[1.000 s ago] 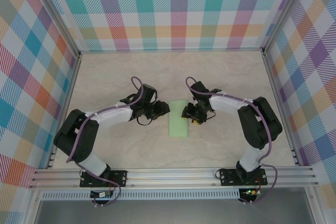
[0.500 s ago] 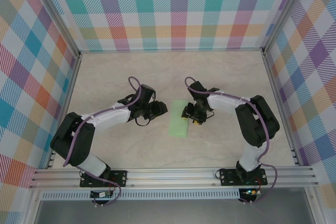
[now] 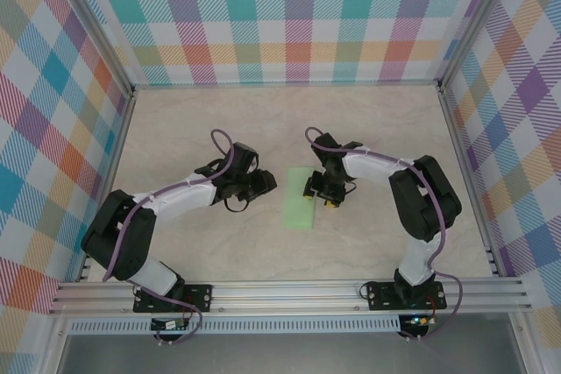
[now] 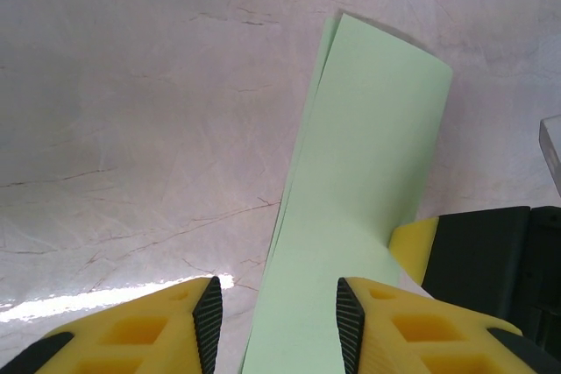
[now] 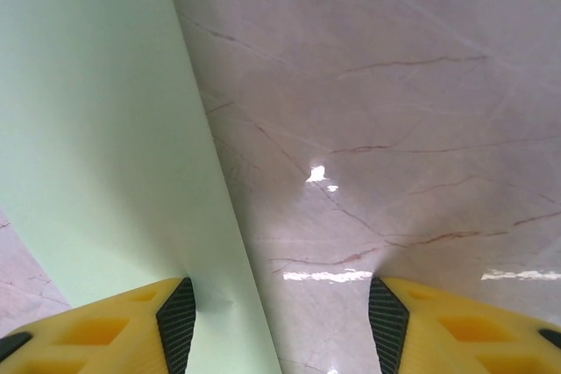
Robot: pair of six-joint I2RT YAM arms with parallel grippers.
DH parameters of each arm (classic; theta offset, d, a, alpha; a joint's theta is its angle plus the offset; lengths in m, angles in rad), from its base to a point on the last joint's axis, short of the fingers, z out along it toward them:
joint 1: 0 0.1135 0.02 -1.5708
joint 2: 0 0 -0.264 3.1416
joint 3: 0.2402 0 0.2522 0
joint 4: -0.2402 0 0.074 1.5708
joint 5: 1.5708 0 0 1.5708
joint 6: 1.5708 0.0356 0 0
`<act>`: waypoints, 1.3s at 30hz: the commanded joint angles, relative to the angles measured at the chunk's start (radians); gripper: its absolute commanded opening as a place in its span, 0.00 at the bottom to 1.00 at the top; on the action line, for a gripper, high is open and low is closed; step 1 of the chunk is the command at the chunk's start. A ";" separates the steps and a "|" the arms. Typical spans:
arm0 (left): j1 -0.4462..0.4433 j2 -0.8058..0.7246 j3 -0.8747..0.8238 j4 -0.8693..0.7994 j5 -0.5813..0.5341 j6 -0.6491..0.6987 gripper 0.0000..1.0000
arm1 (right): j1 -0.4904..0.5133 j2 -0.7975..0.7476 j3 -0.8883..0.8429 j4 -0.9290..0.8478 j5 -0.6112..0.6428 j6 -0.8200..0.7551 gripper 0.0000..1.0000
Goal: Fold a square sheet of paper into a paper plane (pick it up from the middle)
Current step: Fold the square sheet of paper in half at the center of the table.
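the pale green sheet of paper (image 3: 300, 200) lies on the marbled desk (image 3: 175, 129) at the middle of the top view, folded over into a long narrow strip. in the left wrist view two layers show along one long edge. the left end effector (image 3: 268, 183) sits just left of the strip's upper half. its jaws are partly apart with nothing clamped, and the strip runs down between the fingertips at the bottom of its view. the right end effector (image 3: 313, 188) is at the strip's right edge. its jaws are wider apart, with the paper's right edge and bare desk between them, and the paper's edge runs past the left-hand finger (image 5: 178, 321) without being pinched.
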 commanded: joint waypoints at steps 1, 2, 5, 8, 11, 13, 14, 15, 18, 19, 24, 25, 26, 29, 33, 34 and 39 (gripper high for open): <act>-0.006 -0.021 -0.006 -0.020 -0.014 -0.005 0.41 | 0.000 0.034 0.025 -0.045 0.013 -0.019 0.59; -0.006 -0.018 -0.004 -0.021 -0.014 -0.007 0.41 | 0.001 0.035 0.026 -0.044 0.012 -0.015 0.59; -0.007 -0.014 -0.002 -0.023 -0.011 -0.006 0.41 | 0.001 0.037 0.023 -0.033 0.008 -0.009 0.60; -0.007 -0.014 -0.003 -0.026 -0.011 -0.003 0.42 | 0.002 0.044 0.028 -0.034 0.003 -0.009 0.60; -0.006 -0.011 -0.002 -0.025 -0.010 -0.002 0.42 | 0.003 0.051 0.035 -0.041 0.007 -0.007 0.61; -0.007 -0.010 -0.002 -0.020 -0.006 -0.003 0.42 | 0.004 0.059 0.042 -0.050 0.012 -0.006 0.60; -0.006 -0.010 -0.001 -0.020 -0.006 -0.003 0.42 | 0.003 0.065 0.047 -0.058 0.015 -0.005 0.60; -0.006 -0.010 -0.001 -0.020 -0.006 -0.002 0.42 | 0.004 0.071 0.050 -0.064 0.018 -0.004 0.60; -0.007 -0.008 0.000 -0.020 -0.003 -0.001 0.42 | 0.005 0.084 0.056 -0.068 0.018 -0.004 0.60; -0.006 -0.007 0.000 -0.019 -0.001 0.001 0.42 | 0.005 0.088 0.056 -0.070 0.019 -0.005 0.60; -0.006 -0.005 0.000 -0.018 0.003 0.004 0.42 | 0.008 0.102 0.069 -0.095 0.037 -0.006 0.60; -0.006 -0.004 0.000 -0.018 0.003 0.003 0.42 | 0.008 0.104 0.069 -0.100 0.041 -0.003 0.60; -0.007 -0.002 0.001 -0.018 0.005 0.003 0.42 | 0.009 0.107 0.069 -0.101 0.041 0.000 0.60; -0.007 -0.001 0.000 -0.018 0.006 0.001 0.42 | 0.008 0.113 0.067 -0.098 0.040 0.012 0.60; -0.006 -0.001 0.002 -0.020 0.006 0.001 0.41 | 0.009 0.117 0.064 -0.084 0.021 0.016 0.60; -0.006 -0.001 0.003 -0.020 0.006 0.001 0.41 | 0.008 0.114 0.060 -0.077 0.018 0.005 0.60; -0.006 -0.003 -0.001 -0.019 0.009 0.005 0.41 | 0.008 0.094 0.055 -0.071 0.027 -0.029 0.59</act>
